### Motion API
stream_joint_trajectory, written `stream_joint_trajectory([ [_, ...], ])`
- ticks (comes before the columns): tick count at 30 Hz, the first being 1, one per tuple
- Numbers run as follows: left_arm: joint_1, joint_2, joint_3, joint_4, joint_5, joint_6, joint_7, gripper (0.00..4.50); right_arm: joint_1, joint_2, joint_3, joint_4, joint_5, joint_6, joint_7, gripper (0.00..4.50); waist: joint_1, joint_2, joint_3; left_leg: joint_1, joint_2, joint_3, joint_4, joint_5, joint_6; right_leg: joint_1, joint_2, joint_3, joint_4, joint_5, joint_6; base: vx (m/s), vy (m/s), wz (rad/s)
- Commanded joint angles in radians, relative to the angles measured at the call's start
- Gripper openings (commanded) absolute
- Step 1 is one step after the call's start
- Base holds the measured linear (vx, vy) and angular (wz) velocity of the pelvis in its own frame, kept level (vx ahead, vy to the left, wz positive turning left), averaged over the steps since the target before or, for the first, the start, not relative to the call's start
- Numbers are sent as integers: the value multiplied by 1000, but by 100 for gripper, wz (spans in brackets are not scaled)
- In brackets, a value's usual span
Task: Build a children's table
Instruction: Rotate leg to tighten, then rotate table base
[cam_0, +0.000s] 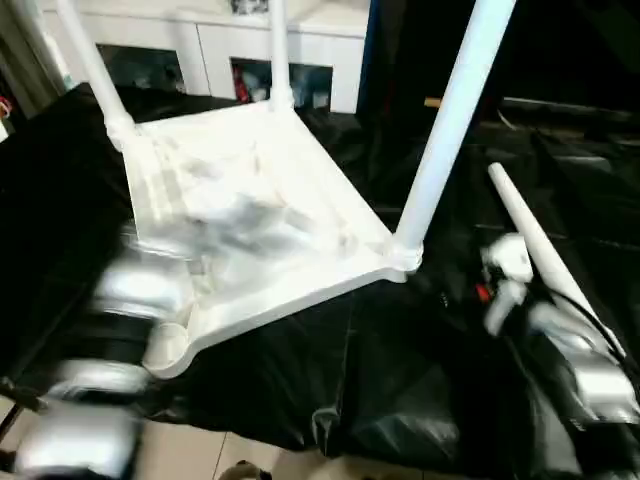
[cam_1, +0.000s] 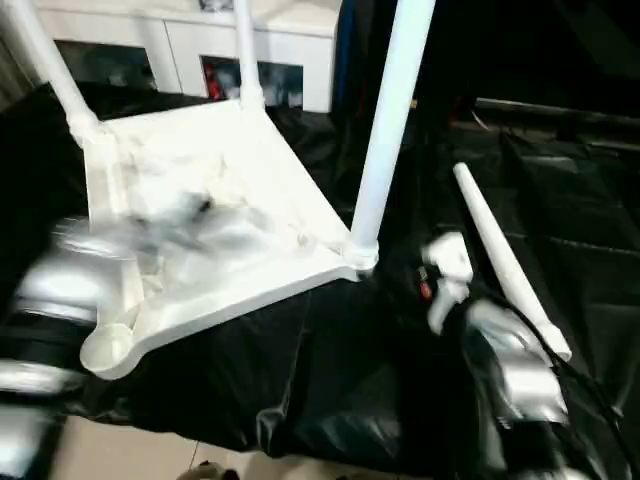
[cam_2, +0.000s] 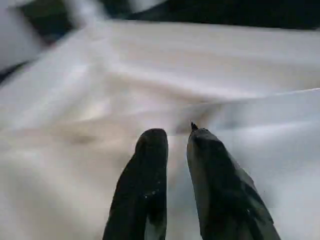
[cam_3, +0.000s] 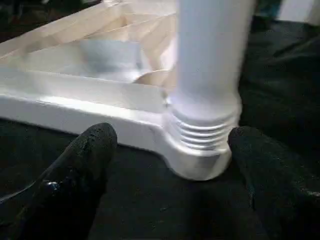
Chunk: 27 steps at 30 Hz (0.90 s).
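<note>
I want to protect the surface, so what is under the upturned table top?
A black sheet lies under the table top and spreads beyond it, also under the loose leg. Whatever the sheet covers is hidden beneath it.

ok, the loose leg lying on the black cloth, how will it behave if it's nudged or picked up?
The loose leg is a round tapered tube lying flat on the black cloth, so a nudge would probably roll it in an arc around its thin end. It looks like hollow white plastic: likely light and stiff. Its smooth surface may slip in a pinch grip.
</note>
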<state>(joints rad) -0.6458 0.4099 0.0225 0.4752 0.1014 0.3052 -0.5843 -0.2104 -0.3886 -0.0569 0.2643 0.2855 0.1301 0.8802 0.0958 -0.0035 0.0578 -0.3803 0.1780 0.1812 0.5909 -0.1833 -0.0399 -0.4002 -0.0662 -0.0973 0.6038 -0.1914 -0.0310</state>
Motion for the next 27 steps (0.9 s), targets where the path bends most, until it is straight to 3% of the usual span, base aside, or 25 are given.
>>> stream_joint_trajectory([
  [1, -3, 37, 3, 7, 34, 30, 31, 91, 19, -19, 36, -65, 19, 33, 39, 408, 8, 10, -69, 19, 66, -28, -61, -128, 99, 56, -92, 60, -64, -88, -210, 0, 0, 0],
  [3, 2, 77, 0, 20, 58, 44, 50, 91, 35, -30, 57, -94, 19, 55, 51, 408, 10, 8, -69, 19, 65, -29, -63, -142, 91, 56, -93, 61, -65, -101, -206, 0, 0, 0],
  [6, 21, 108, -11, 27, 62, 62, 31, 56, 33, -27, 93, -101, -3, 89, 40, 408, 15, 7, -67, 19, 64, -29, -65, -157, 68, 55, -96, 61, -70, -150, -200, 0, 0, 0],
  [12, 86, 152, -106, 41, 119, 79, -35, 9, -60, 54, 136, 20, -100, 184, -111, 342, 20, 17, -70, 23, 64, -30, -67, -166, 27, 50, -98, 65, -67, -140, -207, 0, 0, 0],
  [13, 95, 153, -124, 45, 120, 73, -61, 5, -76, 66, 150, 41, -116, 187, -127, 333, 19, 14, -68, 24, 63, -30, -67, -173, 22, 47, -97, 66, -67, -144, -209, 0, 0, 0],
  [15, 100, 152, -134, 45, 117, 69, -80, 0, -85, 72, 159, 52, -124, 188, -133, 323, 23, 15, -69, 26, 64, -29, -66, -180, 14, 47, -100, 68, -67, -147, -205, 0, 0, 0],
  [16, 104, 154, -153, 45, 118, 65, -104, 0, -96, 79, 169, 66, -131, 185, -142, 310, 23, 9, -69, 25, 65, -28, -67, -180, 15, 49, -101, 68, -68, -145, -204, 0, 0, 0],
  [19, 117, 165, -203, 28, 115, 76, -180, 0, -134, 109, 190, 128, -156, 171, -182, 284, 20, 14, -68, 21, 63, -31, -70, -179, 7, 50, -102, 67, -65, -157, -204, 0, 0, 0],
  [20, 125, 174, -225, 14, 113, 83, -224, 0, -160, 130, 193, 173, -173, 153, -207, 280, 20, 17, -67, 25, 65, -31, -70, -195, -1, 48, -104, 69, -67, -166, -203, 0, 0, 0],
  [22, 126, 177, -231, 10, 112, 84, -236, 0, -168, 136, 193, 187, -177, 148, -216, 271, 18, 16, -67, 22, 65, -31, -72, -196, -6, 52, -102, 68, -66, -164, -205, 0, 0, 0],
  [25, 142, 197, -281, -52, 80, 111, -378, 0, -254, 195, 171, 304, -190, 99, -294, 239, 10, 13, -64, 21, 64, -34, -76, -206, -22, 53, -107, 69, -65, -203, -206, 0, 0, 0],
  [27, 150, 206, -305, -80, 71, 115, -430, 0, -280, 205, 168, 342, -198, 85, -320, 211, 8, 15, -62, 28, 65, -31, -75, -231, -28, 48, -107, 72, -71, -239, -201, 0, 0, 0],
])
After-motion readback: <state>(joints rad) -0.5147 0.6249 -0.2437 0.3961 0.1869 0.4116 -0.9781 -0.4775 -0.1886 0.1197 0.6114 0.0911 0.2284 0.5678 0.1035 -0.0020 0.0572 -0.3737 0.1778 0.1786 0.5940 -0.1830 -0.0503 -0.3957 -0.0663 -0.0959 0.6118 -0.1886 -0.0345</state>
